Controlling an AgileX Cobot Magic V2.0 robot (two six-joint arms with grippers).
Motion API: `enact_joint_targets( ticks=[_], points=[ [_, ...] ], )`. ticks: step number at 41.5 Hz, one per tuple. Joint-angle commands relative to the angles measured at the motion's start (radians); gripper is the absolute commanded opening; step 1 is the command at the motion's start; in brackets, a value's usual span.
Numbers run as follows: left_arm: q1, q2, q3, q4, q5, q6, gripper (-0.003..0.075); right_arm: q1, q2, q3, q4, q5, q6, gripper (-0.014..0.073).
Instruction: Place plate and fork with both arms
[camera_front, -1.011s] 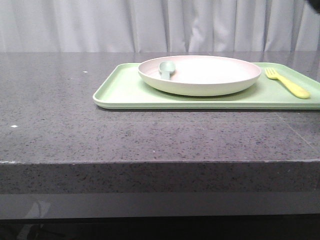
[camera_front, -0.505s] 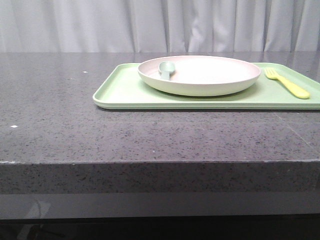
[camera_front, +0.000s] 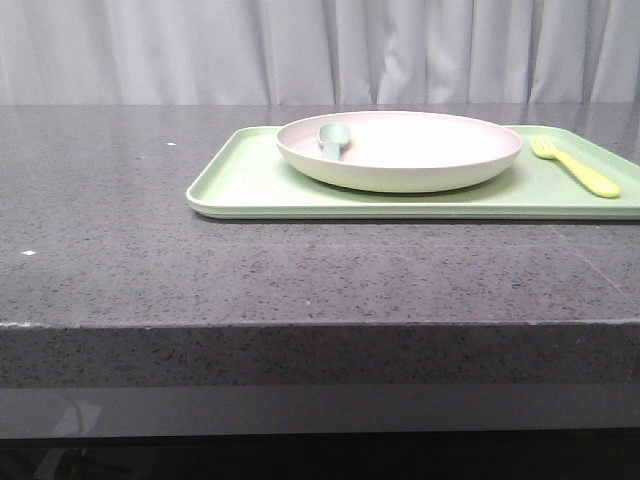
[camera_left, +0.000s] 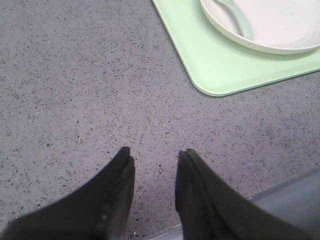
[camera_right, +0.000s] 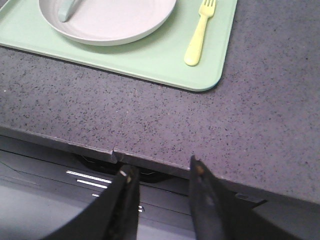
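The pinkish-cream plate (camera_front: 400, 150) sits on the light green tray (camera_front: 250, 185) at the back of the table. It also shows in the left wrist view (camera_left: 280, 25) and the right wrist view (camera_right: 107, 20). The yellow fork (camera_front: 577, 166) lies on the tray right of the plate, tines pointing away; it also shows in the right wrist view (camera_right: 199, 35). My left gripper (camera_left: 154, 155) is open and empty over bare table, short of the tray's near left corner. My right gripper (camera_right: 161, 167) is open and empty above the table's front edge, short of the fork. Neither gripper shows in the front view.
A grey-green spoon (camera_front: 332, 138) lies in the plate at its left side, also visible in the left wrist view (camera_left: 237, 17). The tray (camera_right: 165, 65) lies well back from the grey speckled table's front edge (camera_right: 115, 152). A white curtain hangs behind.
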Motion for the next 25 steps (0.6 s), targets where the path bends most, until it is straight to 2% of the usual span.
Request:
enact_joint_targets(
  ticks=[1, 5, 8, 25],
  points=[
    [0.003, -0.007, -0.028, -0.007, -0.061, -0.009, 0.0125, 0.0, 0.005, -0.02, -0.013, -0.09, -0.009, 0.0123],
    [0.003, -0.007, -0.028, -0.007, -0.061, -0.009, 0.0025, 0.0, 0.005, -0.02, -0.013, -0.103, -0.009, -0.0027],
    [0.003, -0.007, -0.028, -0.007, -0.063, -0.009, -0.002, 0.0, 0.005, -0.02, -0.013, -0.107, -0.009, -0.0091],
    [0.003, -0.007, -0.028, -0.007, -0.068, -0.009, -0.002, 0.0, 0.005, -0.02, -0.013, -0.121, -0.009, -0.0088]
  ],
)
